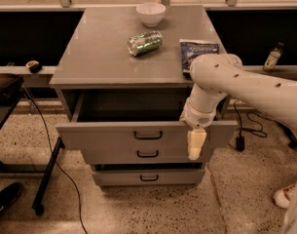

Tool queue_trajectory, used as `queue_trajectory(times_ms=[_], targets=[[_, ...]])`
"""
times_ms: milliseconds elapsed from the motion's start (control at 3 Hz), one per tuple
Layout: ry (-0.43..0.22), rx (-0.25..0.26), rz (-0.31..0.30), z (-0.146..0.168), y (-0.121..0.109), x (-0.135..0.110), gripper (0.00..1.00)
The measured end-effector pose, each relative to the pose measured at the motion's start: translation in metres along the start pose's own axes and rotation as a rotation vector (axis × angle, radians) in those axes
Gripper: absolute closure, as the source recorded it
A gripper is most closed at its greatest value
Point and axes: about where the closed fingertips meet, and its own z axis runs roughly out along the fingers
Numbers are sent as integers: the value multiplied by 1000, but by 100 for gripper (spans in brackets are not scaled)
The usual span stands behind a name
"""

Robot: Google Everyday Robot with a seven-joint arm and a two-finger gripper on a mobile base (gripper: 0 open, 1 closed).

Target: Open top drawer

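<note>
Centrally, a grey metal cabinet [114, 57] is standing on a speckled stone floor [138, 213], and the top drawer [104, 134] is standing pulled out from it, its front panel well forward of the cabinet body and a dark, plain interior showing behind. A small black loop handle [148, 135] is sitting at the centre of that flat panel. Below, the middle drawer [114, 155] and bottom drawer [119, 177], each narrower and shorter, are carrying matching handles, the bottom one standing slightly pulled out.

The white arm [245, 89], smooth and rounded with small dark dots along its shell, is reaching in from the right and is covering part of the top drawer's front. The cream-coloured gripper [196, 144] is hanging downward in front of that panel, right of the handle and apart from it; it is spread open, but whether it is touching the metal cannot be told.

On the matte cabinet top, a round white bowl [150, 13] is resting at the back, a green can [144, 42] is lying on its side near the middle, and a blue crinkled bag [198, 50] is lying at the right edge, partly hidden by the arm. A black cable [60, 169] is trailing across the floor at left, and a small bottle [273, 57] is standing on the ledge at right.
</note>
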Motion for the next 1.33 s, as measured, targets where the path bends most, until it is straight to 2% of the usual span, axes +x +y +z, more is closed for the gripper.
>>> queue_trajectory(times_ms=[333, 667, 1000, 1333], targets=[[-48, -23, -8, 2, 9, -3, 18], [-61, -12, -47, -10, 24, -15, 17], [-85, 0, -85, -27, 48, -27, 21], [-99, -17, -79, -30, 82, -32, 28]])
